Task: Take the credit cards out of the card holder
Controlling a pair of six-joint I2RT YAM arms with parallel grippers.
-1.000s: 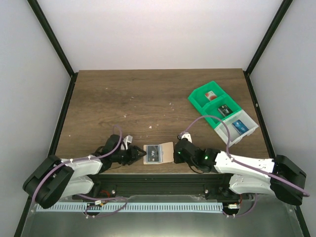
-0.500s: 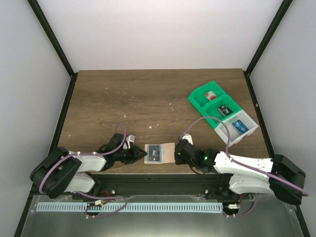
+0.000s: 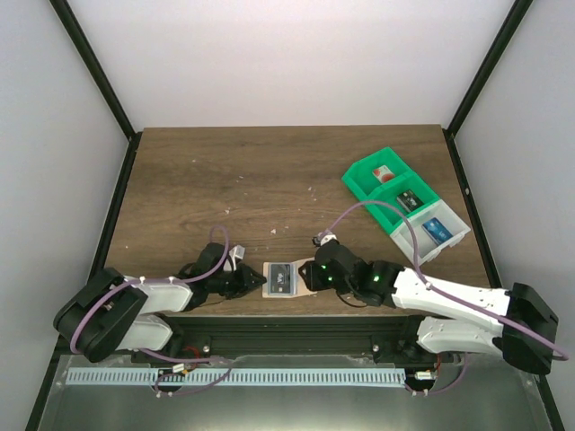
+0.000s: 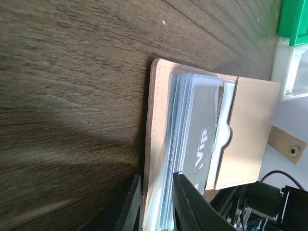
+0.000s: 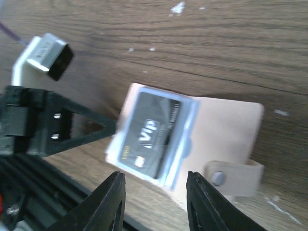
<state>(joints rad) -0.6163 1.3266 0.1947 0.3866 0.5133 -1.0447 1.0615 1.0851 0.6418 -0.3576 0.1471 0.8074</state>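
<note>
The tan card holder (image 3: 301,285) lies open near the table's front edge, with pale clear pockets. A dark credit card (image 3: 280,278) marked VIP sits in the top pocket and also shows in the left wrist view (image 4: 204,134) and the right wrist view (image 5: 151,134). I cannot make out a pale blue-grey card. My left gripper (image 3: 256,282) is shut on the holder's left edge (image 4: 161,120), cover and pockets between its fingers (image 4: 185,202). My right gripper (image 3: 314,272) hovers open over the holder's right half (image 5: 226,134), fingers (image 5: 113,197) apart and empty.
A green-and-white compartment tray (image 3: 364,172) with small cards in it stands at the back right. The holder's snap strap (image 5: 236,175) sticks out on its right side. The table's front edge lies just in front of the holder.
My right gripper has moved left and forward over the holder. My left gripper closed in on the holder's left edge a second ago and has held still since.
</note>
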